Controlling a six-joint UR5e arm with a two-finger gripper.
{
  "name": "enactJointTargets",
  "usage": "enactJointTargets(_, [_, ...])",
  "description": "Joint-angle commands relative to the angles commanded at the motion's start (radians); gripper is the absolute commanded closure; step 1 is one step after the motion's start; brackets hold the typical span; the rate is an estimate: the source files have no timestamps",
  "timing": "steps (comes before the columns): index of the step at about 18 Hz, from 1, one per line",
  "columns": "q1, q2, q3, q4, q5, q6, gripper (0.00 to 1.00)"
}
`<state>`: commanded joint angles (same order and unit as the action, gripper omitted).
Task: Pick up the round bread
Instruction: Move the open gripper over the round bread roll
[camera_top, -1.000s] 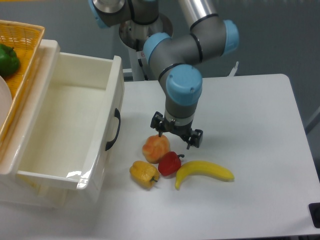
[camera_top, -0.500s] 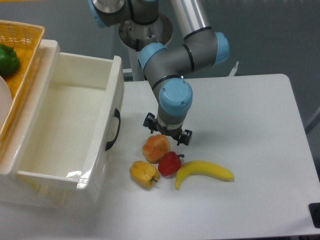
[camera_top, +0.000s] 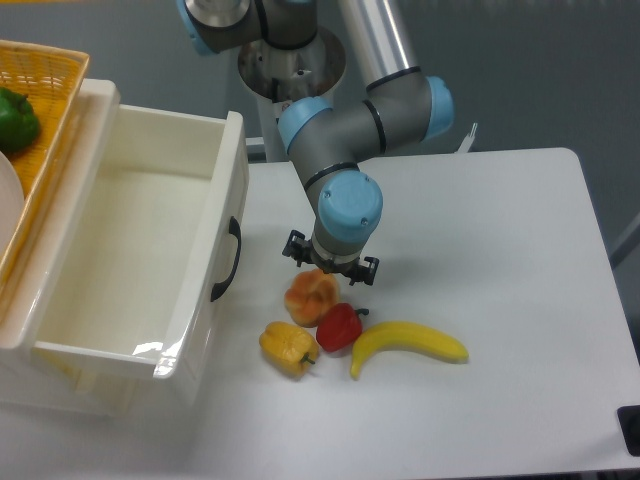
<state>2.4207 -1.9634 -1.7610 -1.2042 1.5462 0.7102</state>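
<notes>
Directly over the bun (camera_top: 311, 297), the gripper (camera_top: 330, 270) hovers, fingers spread. Round and lumpy, the bun shows no long axis, touching the red pepper (camera_top: 340, 327) at its 4 o'clock.

No text, label, brand, number or sign can be read on anything here.

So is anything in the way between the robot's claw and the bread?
Nothing visible is. The gripper sits right above the bread. The red pepper touches the bread's lower right side, not its top.
</notes>
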Motion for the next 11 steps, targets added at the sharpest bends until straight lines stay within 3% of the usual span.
enactJointTargets(11, [-0.017, -0.035, 0.005, 0.006, 0.04, -0.063, 0.0])
